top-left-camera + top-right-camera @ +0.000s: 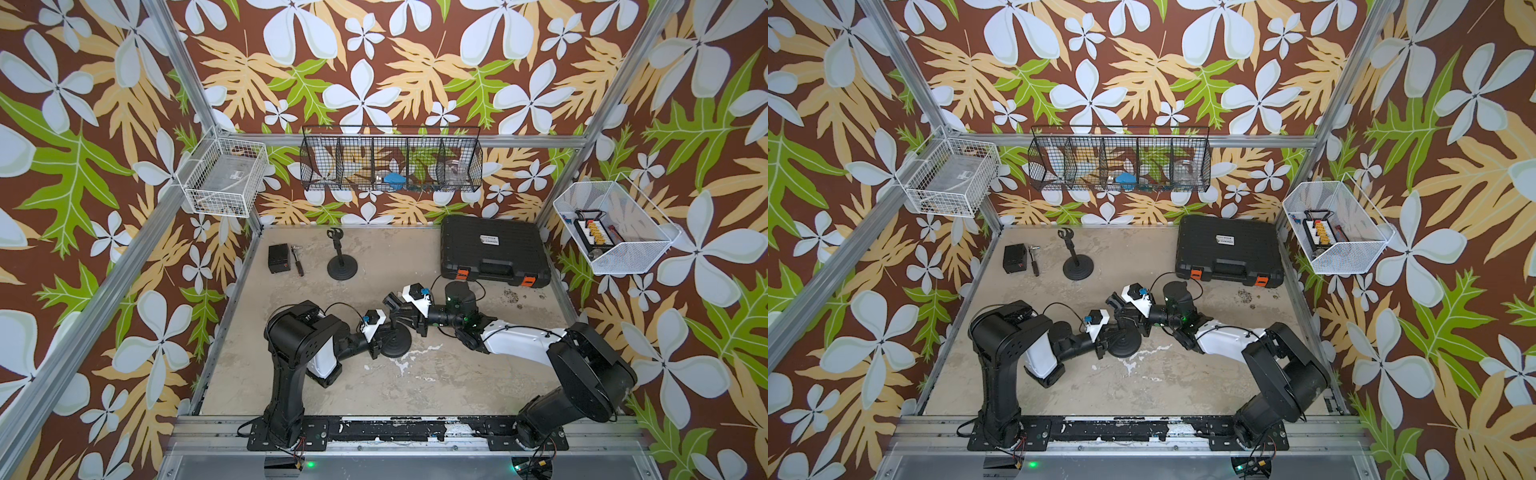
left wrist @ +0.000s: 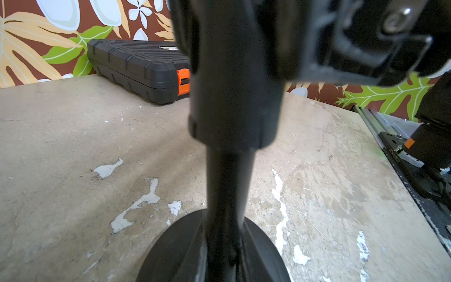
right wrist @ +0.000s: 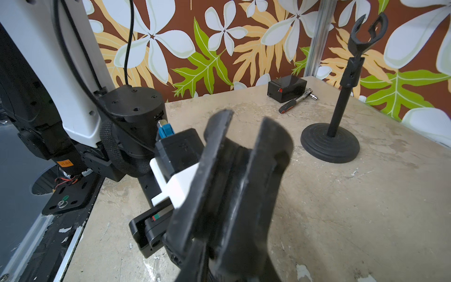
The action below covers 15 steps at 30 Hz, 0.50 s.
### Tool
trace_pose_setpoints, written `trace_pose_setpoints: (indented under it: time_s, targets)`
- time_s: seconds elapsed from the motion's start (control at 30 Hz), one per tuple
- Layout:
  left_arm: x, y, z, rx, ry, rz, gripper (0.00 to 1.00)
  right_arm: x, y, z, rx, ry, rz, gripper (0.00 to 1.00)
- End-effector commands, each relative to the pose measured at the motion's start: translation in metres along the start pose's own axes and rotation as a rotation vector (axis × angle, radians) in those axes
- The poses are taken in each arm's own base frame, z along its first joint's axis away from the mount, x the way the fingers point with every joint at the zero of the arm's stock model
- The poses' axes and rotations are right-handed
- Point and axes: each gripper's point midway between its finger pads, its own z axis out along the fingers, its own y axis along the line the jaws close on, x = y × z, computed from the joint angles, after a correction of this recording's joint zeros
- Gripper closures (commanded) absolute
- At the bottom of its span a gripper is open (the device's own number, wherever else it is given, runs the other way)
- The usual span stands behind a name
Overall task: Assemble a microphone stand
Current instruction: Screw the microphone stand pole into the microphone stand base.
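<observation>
left fingers (image 1: 377, 351): clamped on stand pole (image 2: 229, 185) above base (image 1: 397, 343) | right fingers (image 1: 409, 320): closed around mic clip (image 3: 244, 171) atop pole

Orange sticker (image 3: 65, 163) "V1.04" low on the left arm (image 3: 44, 80); case label (image 1: 489, 239) illegible.

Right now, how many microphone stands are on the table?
2: a finished stand at the back near the ratchet, and a second stand nearer the front, in the middle. None seems hidden.
</observation>
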Motion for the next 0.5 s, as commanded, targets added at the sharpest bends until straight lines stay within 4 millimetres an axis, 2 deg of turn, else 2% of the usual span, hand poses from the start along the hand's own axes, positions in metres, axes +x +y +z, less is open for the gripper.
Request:
trace_pose_setpoints:
  time_s: [0.0,0.17,0.23,0.47]
  targets:
    - [-0.014,0.005,-0.001,-0.028,-0.054,0.007,0.87,0.017,0.015,-0.002,-0.019,0.037,-0.006,0.94]
    - [-0.017,0.004,-0.001,-0.022,-0.061,-0.002,0.82,0.033,0.022,0.0,0.029,0.073,-0.013,1.0]
    - [-0.018,0.003,-0.001,-0.022,-0.063,-0.005,0.78,0.037,0.023,0.002,0.072,0.08,-0.023,1.0]
    - [-0.023,0.003,-0.002,-0.023,-0.077,-0.011,0.74,0.048,0.02,-0.008,0.227,0.029,-0.023,1.0]
